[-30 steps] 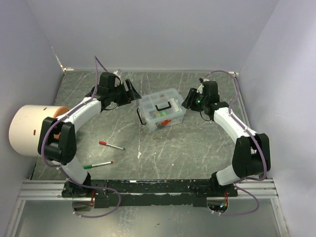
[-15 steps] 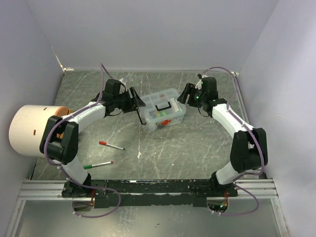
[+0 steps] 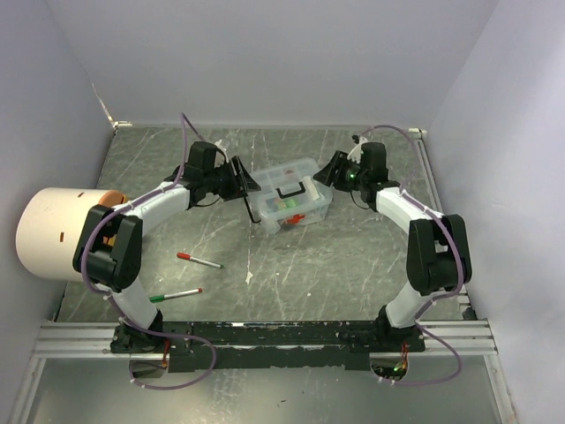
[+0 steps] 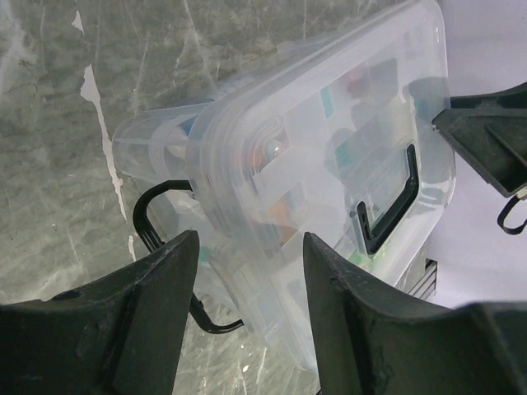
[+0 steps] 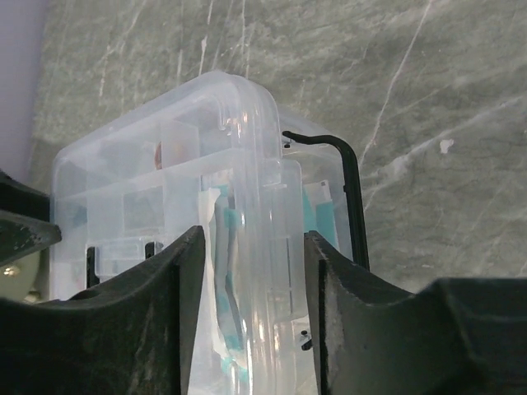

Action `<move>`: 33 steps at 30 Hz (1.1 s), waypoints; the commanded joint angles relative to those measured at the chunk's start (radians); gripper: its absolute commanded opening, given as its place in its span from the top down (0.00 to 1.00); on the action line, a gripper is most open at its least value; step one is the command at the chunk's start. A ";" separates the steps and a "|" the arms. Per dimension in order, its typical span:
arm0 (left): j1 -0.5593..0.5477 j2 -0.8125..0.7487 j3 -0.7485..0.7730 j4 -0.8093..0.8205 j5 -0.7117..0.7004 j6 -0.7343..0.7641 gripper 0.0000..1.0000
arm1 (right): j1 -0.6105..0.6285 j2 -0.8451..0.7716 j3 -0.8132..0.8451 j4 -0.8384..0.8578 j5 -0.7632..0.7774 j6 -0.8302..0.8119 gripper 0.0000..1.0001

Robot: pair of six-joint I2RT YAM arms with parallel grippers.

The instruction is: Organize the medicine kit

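Note:
The medicine kit [image 3: 290,196] is a clear plastic box with its lid down, a black handle [image 4: 391,206] and black wire latches [image 4: 156,239], with small coloured items inside. My left gripper [image 3: 245,181] is open at the box's left end; in the left wrist view [image 4: 249,239] the box corner [image 4: 329,164] lies just past its fingers. My right gripper [image 3: 328,172] is open at the box's right end; in the right wrist view [image 5: 253,239] its fingers straddle the lid's edge [image 5: 247,164] beside a black latch [image 5: 346,189]. Neither gripper is closed on the box.
A red-capped pen [image 3: 199,261] and a green-capped pen [image 3: 175,295] lie on the grey marbled table in front of the left arm. A large white roll [image 3: 57,231] sits at the left edge. Walls enclose the back and both sides.
My left gripper has moved right, up to the box's left end. My right gripper has moved left and up to the box's right end. The box has stayed in place.

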 commanded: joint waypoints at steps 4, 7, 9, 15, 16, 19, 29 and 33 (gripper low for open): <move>-0.006 0.028 -0.002 0.006 0.021 0.013 0.37 | 0.006 -0.080 -0.208 0.025 -0.100 0.068 0.61; -0.006 0.027 -0.012 0.012 0.035 0.007 0.38 | 0.007 -0.145 -0.278 0.029 -0.094 0.090 0.62; -0.007 0.021 -0.022 0.016 0.042 0.002 0.38 | 0.007 -0.201 -0.328 0.033 -0.082 0.112 0.63; -0.015 0.002 -0.042 0.024 0.048 0.001 0.38 | 0.006 -0.359 -0.470 0.035 -0.020 0.164 0.63; -0.017 0.002 -0.041 0.021 0.044 0.002 0.37 | 0.005 -0.371 -0.476 0.019 0.002 0.163 0.60; -0.022 0.005 -0.034 0.008 0.034 0.009 0.34 | 0.005 -0.384 -0.466 -0.034 0.070 0.160 0.51; -0.028 -0.040 0.005 -0.100 -0.108 0.053 0.21 | -0.013 -0.438 -0.491 -0.031 0.140 0.264 0.38; -0.029 -0.070 0.045 -0.152 -0.153 0.072 0.15 | -0.021 -0.474 -0.468 -0.022 0.109 0.282 0.33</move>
